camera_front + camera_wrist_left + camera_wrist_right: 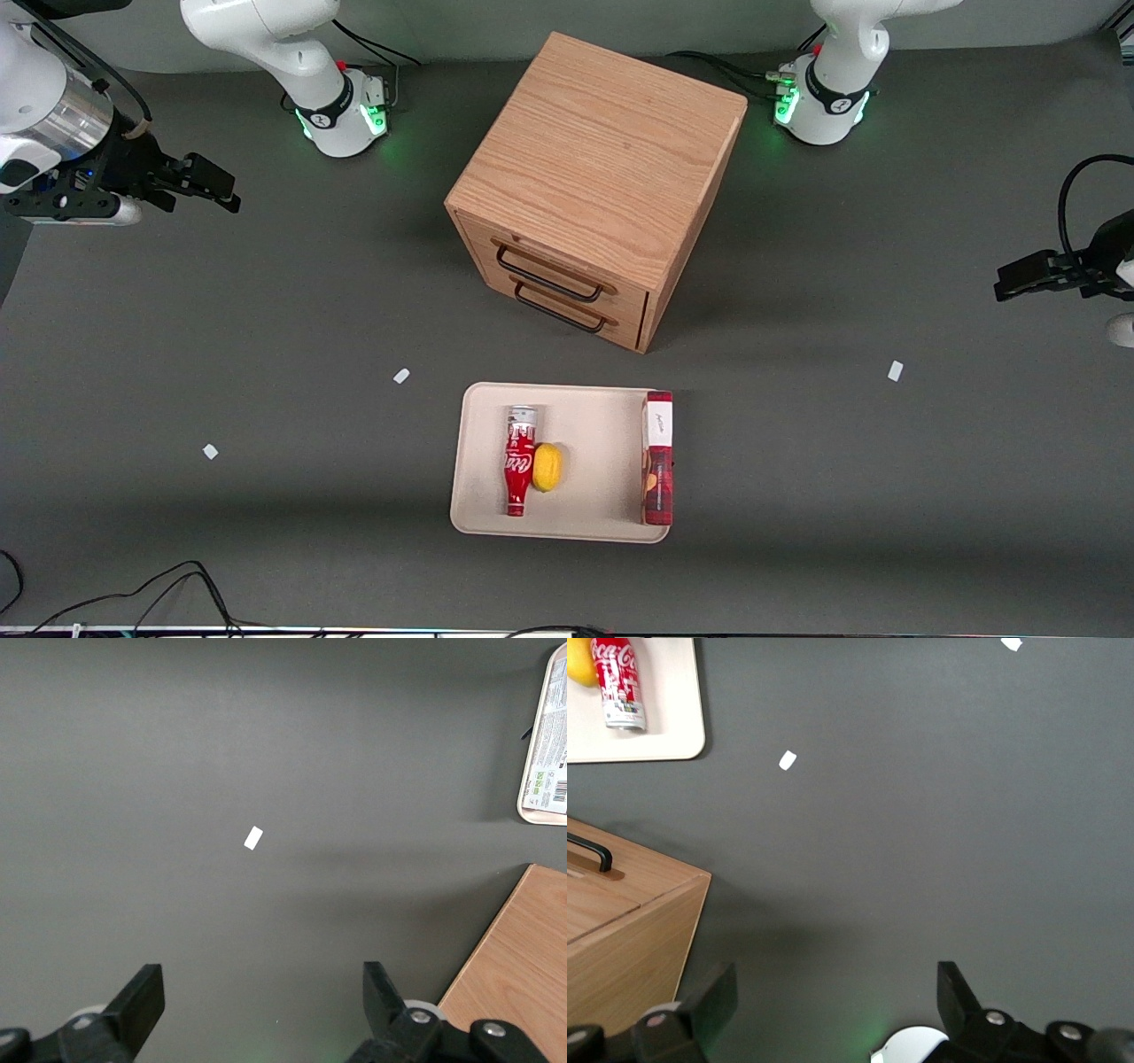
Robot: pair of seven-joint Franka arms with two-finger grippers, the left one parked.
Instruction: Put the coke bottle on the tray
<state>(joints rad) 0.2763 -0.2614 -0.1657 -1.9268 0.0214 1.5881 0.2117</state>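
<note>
**Operator:** As I read the front view, the coke bottle lies flat on the tray, its silver base toward the cabinet and its red cap toward the front camera. It sits in the part of the tray toward the working arm's end of the worktop.

**Supervisor:** Contact conditions at the bottle?

**Operator:** A small yellow fruit rests on the tray, touching the bottle's side. A red-and-white snack box lies along the tray edge toward the parked arm's end, well apart from the bottle. Nothing grips the bottle.

**Supervisor:** Tool status?

**Operator:** I see the tool raised above the worktop at the working arm's end, well apart from the tray. In the right wrist view the tool has its two fingers spread wide with only bare worktop between them; it holds nothing.

**Supervisor:** Other items?

**Operator:** The wooden cabinet stands farther from the front camera than the tray, its two drawers with dark handles facing the tray. The right wrist view also shows the bottle, the tray corner and a cabinet corner. Small white markers lie scattered on the worktop.
</note>
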